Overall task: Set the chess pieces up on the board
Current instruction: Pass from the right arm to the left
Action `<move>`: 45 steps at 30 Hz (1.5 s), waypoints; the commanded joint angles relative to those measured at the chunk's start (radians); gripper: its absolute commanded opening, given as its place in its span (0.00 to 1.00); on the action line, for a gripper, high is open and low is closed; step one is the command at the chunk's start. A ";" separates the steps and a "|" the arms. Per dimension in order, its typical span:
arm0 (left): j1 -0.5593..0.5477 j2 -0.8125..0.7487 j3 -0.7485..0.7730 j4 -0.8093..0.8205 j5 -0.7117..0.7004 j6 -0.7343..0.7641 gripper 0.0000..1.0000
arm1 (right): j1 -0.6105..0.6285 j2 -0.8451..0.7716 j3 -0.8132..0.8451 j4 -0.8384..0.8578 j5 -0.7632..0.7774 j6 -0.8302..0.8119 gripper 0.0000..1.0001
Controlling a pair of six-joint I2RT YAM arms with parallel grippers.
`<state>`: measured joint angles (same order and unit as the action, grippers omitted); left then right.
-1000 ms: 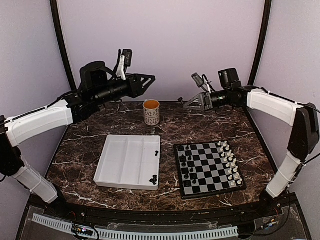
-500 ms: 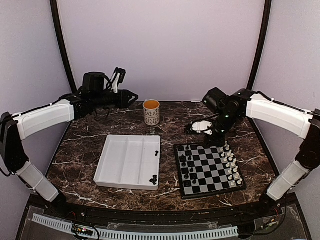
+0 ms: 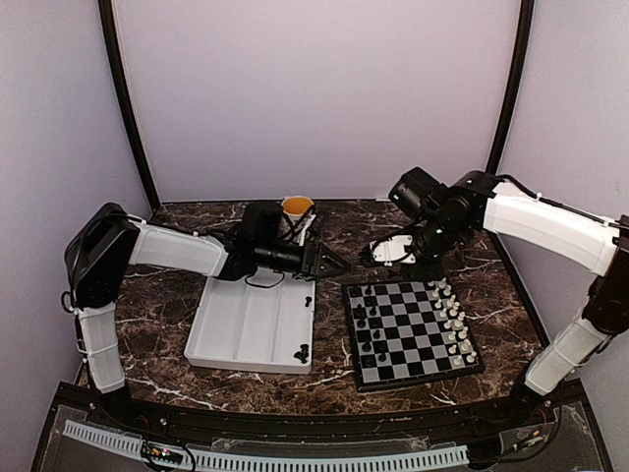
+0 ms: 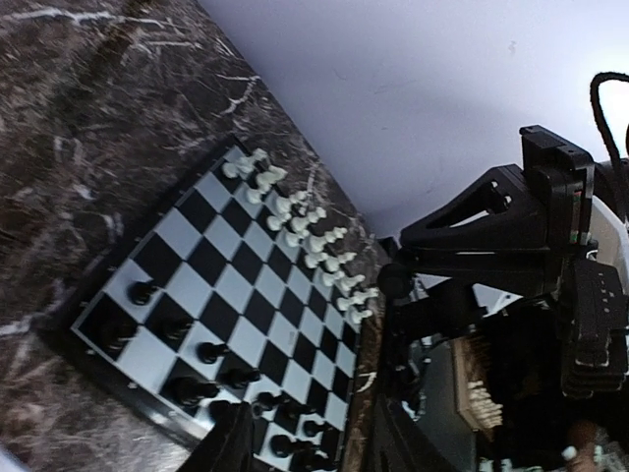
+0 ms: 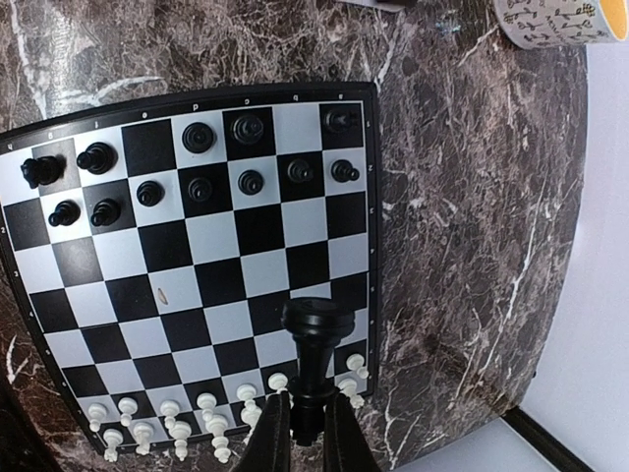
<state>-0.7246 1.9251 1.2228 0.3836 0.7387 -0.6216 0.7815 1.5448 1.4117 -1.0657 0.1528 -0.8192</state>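
Pinching a glossy black plastic chessman (image 5: 316,329) by its head, the right hand (image 5: 300,433) is clenched on it above the flat square board of black and silver-grey checks (image 5: 260,231). It hangs over the side where the small white chessmen (image 5: 206,413) stand in two rows. Black men (image 5: 197,138) crowd the opposite two ranks, with gaps among them. Reaching across the white compartmented plastic tray (image 3: 236,324), where loose black pieces (image 3: 302,350) lie, the left hand (image 3: 334,264) seems spread and empty, though its wrist view shows only the fingertips.

Trouble could come three ways, I judge. A narrow hold so high on the piece may let it swing or slip out. Lowering here would topple the white rows close beneath. And both hands hang near each other by the board's far edge above the dark marbled tabletop (image 3: 157,305), so a careless crossing move could make them clash.
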 commanded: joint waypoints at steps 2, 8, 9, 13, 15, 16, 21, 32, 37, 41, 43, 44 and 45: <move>-0.046 0.066 -0.001 0.388 0.155 -0.317 0.44 | 0.018 -0.010 0.042 0.044 -0.007 -0.020 0.03; -0.103 0.141 0.078 0.432 0.178 -0.385 0.46 | 0.037 0.000 0.054 0.060 -0.036 0.002 0.03; -0.107 0.148 0.085 0.427 0.178 -0.388 0.46 | 0.041 0.001 0.055 0.061 -0.039 0.005 0.03; -0.111 0.161 0.103 0.428 0.177 -0.394 0.46 | 0.054 0.003 0.062 0.061 -0.048 0.016 0.03; -0.111 0.167 0.111 0.425 0.177 -0.393 0.46 | 0.059 0.004 0.067 0.062 -0.056 0.022 0.03; -0.111 0.169 0.114 0.426 0.175 -0.397 0.46 | 0.062 0.006 0.069 0.060 -0.058 0.024 0.03; -0.112 0.186 0.117 0.470 0.184 -0.426 0.40 | 0.076 0.013 0.073 0.060 -0.066 0.036 0.03; -0.114 0.202 0.110 0.533 0.209 -0.473 0.19 | 0.082 0.020 0.072 0.075 -0.059 0.056 0.10; -0.112 0.201 0.080 0.626 0.198 -0.501 0.15 | -0.005 -0.074 0.045 0.146 -0.137 0.077 0.35; -0.112 0.196 0.050 0.764 0.159 -0.511 0.14 | -0.270 -0.141 0.060 0.239 -0.510 0.234 0.49; -0.113 0.192 0.041 0.810 0.132 -0.510 0.14 | -0.413 -0.148 0.027 0.297 -0.757 0.375 0.50; -0.112 0.189 0.035 0.823 0.122 -0.505 0.14 | -0.464 -0.147 -0.008 0.330 -0.863 0.447 0.49; -0.112 0.186 0.033 0.840 0.100 -0.497 0.13 | -0.503 -0.146 -0.046 0.369 -0.961 0.517 0.49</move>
<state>-0.8333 2.1361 1.2831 1.0775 0.8852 -1.1233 0.4324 1.4246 1.4475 -0.8627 -0.3416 -0.5861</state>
